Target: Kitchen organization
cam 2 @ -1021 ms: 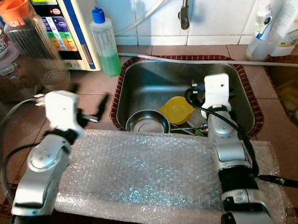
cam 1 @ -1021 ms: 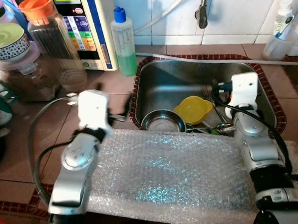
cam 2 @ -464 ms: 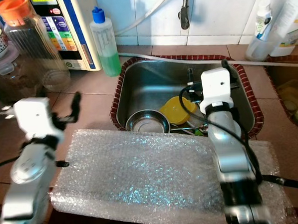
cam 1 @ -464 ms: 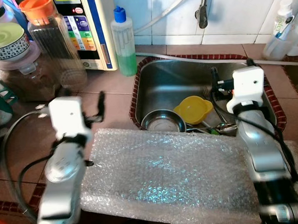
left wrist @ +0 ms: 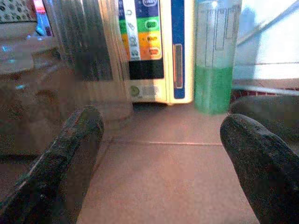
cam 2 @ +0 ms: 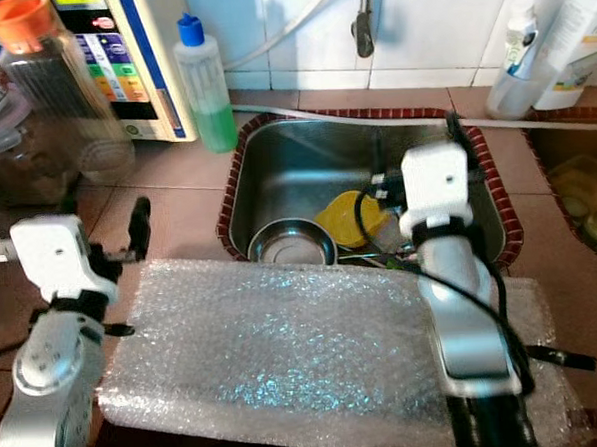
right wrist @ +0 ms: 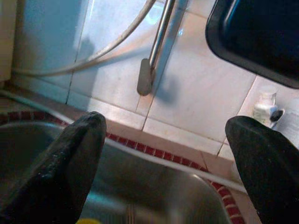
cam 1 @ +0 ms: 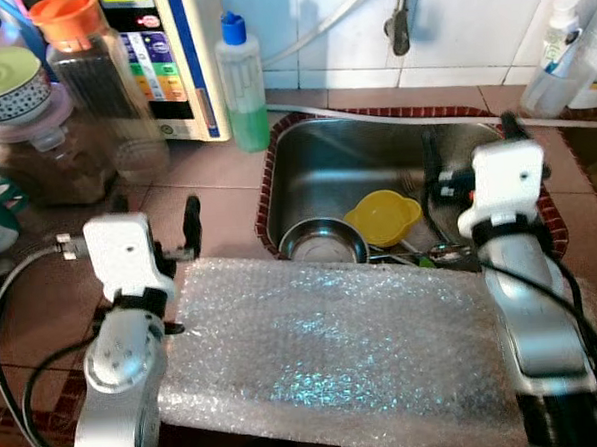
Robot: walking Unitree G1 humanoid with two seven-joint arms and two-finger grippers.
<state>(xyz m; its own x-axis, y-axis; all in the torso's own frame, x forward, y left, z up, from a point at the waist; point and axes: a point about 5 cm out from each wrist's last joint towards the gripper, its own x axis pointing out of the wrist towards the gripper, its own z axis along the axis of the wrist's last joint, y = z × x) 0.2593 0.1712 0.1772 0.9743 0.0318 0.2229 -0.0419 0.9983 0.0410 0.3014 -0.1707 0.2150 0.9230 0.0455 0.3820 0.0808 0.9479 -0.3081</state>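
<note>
- The surface is a countertop of reddish-brown tiles [cam 1: 211, 183] with a dark red mosaic edging, backed by a wall of pale white tiles [cam 1: 468, 14].
- A rectangular stainless-steel sink [cam 1: 365, 160] is sunk into the counter; a metal tap spout [cam 1: 399, 23] hangs above its far edge, and a pale hose [cam 1: 319, 37] runs along the wall behind.
- A wide sheet of clear bubble wrap [cam 1: 335, 347] lies across the near counter, its far edge overlapping the sink's near rim.
- To the left stand a clear bottle of green liquid with a blue cap [cam 1: 242, 81], a white appliance with coloured buttons [cam 1: 165, 55], a tall clear jar with an orange lid [cam 1: 95, 69] and a squat jar of brown contents [cam 1: 40, 157] with a patterned bowl under a green lid [cam 1: 9, 83] on top.
- White bottles [cam 1: 560, 55] stand at the far right corner.
- Inside the sink, at its near side, sit a round shiny steel bowl [cam 1: 323, 244] and, just beside it, a yellow plastic bowl with lobed edges [cam 1: 382, 217]; cutlery [cam 1: 435, 251] lies next to them.
- The left gripper [left wrist: 163, 154] hovers over the bare tiles left of the sink, its fingers [left wrist: 70, 154] spread apart and holding nothing.
- The right gripper [right wrist: 163, 158] is above the sink's right part, pointing toward the wall, fingers [right wrist: 74, 163] likewise wide apart and empty.
</note>
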